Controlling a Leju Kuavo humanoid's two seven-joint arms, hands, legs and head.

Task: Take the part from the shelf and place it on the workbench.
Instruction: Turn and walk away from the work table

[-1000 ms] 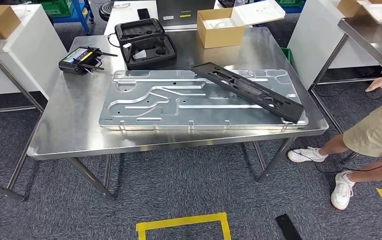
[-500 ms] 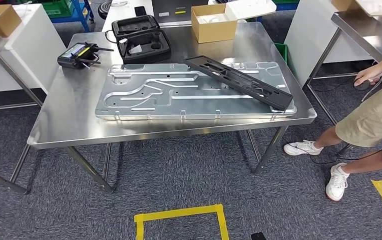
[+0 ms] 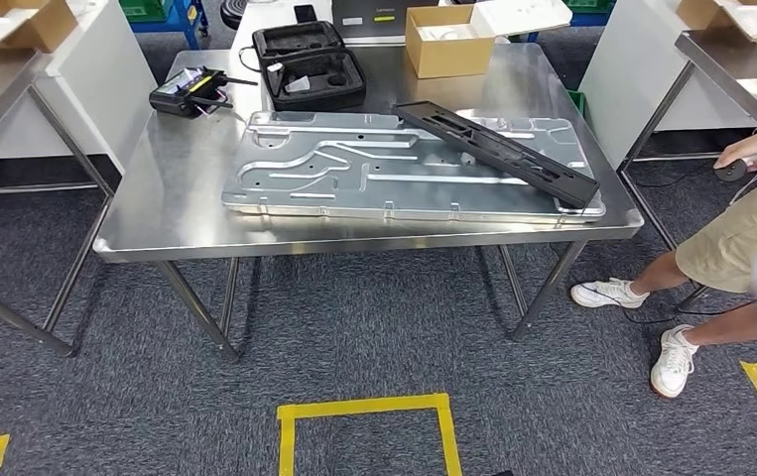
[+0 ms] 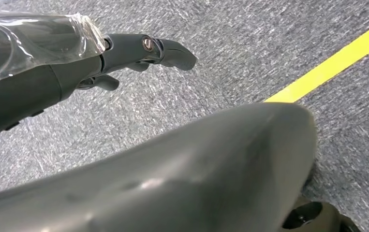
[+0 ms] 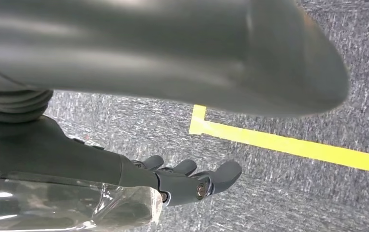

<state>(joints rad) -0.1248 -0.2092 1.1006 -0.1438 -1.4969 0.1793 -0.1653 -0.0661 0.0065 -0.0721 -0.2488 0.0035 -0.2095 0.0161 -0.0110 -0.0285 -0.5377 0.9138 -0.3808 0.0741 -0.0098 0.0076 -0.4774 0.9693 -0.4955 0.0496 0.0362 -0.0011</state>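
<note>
a long black plastic part (image 3: pixel 498 152) lies slantwise across a large embossed metal panel (image 3: pixel 354 174) on the steel workbench (image 3: pixel 176 213) in the head view, one end toward the table's far side and the other reaching the panel's near right corner. both of the robot's arms hang at its sides above grey carpet marked with yellow tape (image 3: pixel 364 409): the left hand (image 4: pixel 139 53) holds nothing, its fingers loosely extended and apart over the floor, and the right hand (image 5: pixel 192 181) is likewise empty, fingers stretched out side by side. no shelf can be seen from where the robot stands. judged from how things lie, the delivery looks finished or nearly so, if the black strip is indeed the part named in the task; that cannot be confirmed here, and if it is not, the fetch from the shelf is yet to come. elsewhere on the bench sit a handheld controller (image 3: pixel 188 91), an open black foam-lined case (image 3: pixel 313 67) and an open cardboard box (image 3: pixel 448 42). at the right edge a person in khaki shorts and white trainers (image 3: pixel 741 248) stands beside a neighbouring table, one hand holding a small dark object in the air.
</note>
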